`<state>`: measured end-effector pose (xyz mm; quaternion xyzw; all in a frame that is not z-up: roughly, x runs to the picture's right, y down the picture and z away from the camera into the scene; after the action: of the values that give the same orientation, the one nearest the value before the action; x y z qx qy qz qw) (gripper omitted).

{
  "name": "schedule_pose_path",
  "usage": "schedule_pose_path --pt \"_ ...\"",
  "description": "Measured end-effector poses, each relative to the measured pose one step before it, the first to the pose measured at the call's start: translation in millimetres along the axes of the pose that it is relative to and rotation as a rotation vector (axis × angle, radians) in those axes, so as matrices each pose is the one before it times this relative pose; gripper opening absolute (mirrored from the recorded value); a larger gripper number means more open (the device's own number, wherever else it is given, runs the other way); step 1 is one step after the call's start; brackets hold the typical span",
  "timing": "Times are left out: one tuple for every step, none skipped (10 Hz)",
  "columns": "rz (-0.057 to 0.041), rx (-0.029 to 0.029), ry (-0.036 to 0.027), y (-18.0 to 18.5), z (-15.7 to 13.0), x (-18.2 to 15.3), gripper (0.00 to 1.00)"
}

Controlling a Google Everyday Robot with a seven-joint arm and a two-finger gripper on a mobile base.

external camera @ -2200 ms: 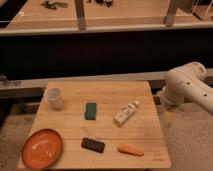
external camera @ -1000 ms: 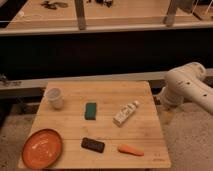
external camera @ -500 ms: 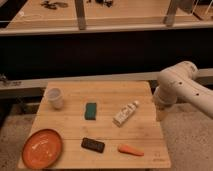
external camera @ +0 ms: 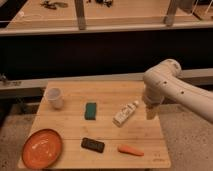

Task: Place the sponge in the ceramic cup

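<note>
The dark green sponge (external camera: 90, 110) lies flat near the middle of the wooden table (external camera: 105, 131). Left of it, close to the table's back left corner, the white ceramic cup (external camera: 54, 98) stands upright. My gripper (external camera: 151, 114) hangs from the white arm (external camera: 167, 85) over the table's right edge, pointing down, just right of a white bottle and well to the right of the sponge. It holds nothing that I can see.
A white tube-like bottle (external camera: 125, 113) lies tilted between the sponge and the gripper. A flat black object (external camera: 93, 145) and an orange carrot (external camera: 131, 150) lie near the front edge. An orange plate (external camera: 42, 148) sits at the front left. A dark wall and a rail run behind.
The arm has swung left, bringing the gripper from beside the table to over its right edge. The things on the table have not moved.
</note>
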<state>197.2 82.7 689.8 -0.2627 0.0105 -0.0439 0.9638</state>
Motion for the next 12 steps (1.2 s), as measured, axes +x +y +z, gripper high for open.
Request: schedule_pose_path --pt "-0.02673 0.00687 -0.00115 -4.96 -1.59 -17.34 0.65" --pt "-0.01489 0.00396 -0.00033 -2.77 -0.86 -8.52 0.65" --pt "-0.01207 0.00435 0.00044 -2.38 -0.63 -4.88 0.65" --pt "-0.02985 0.00886 0.00134 -3.83 -1.2 -4.4 0.65" --pt "-0.02222 0.00568 -0.00083 -4.16 -0.97 -6.12 0.65" --pt "-0.02343 0.00628 -0.00219 -5.35 -1.37 -9.09 0.65" --pt "-0.03734 0.00983 -0.00317 -8.58 -2.04 -12.72 0.65" --pt "-0.02347 0.00661 0.00111 -4.78 -1.48 -2.78 0.65" --pt "-0.01677 0.00431 0.00062 -3.19 -0.98 -1.4 0.65" --pt "-0.0195 0.00489 -0.00083 -4.27 0.11 -3.82 0.66" --pt "-0.0354 0.01173 -0.00563 -9.73 -0.87 -10.02 0.71" --pt "-0.01982 0.00794 -0.00245 -5.69 -1.19 -3.79 0.73"
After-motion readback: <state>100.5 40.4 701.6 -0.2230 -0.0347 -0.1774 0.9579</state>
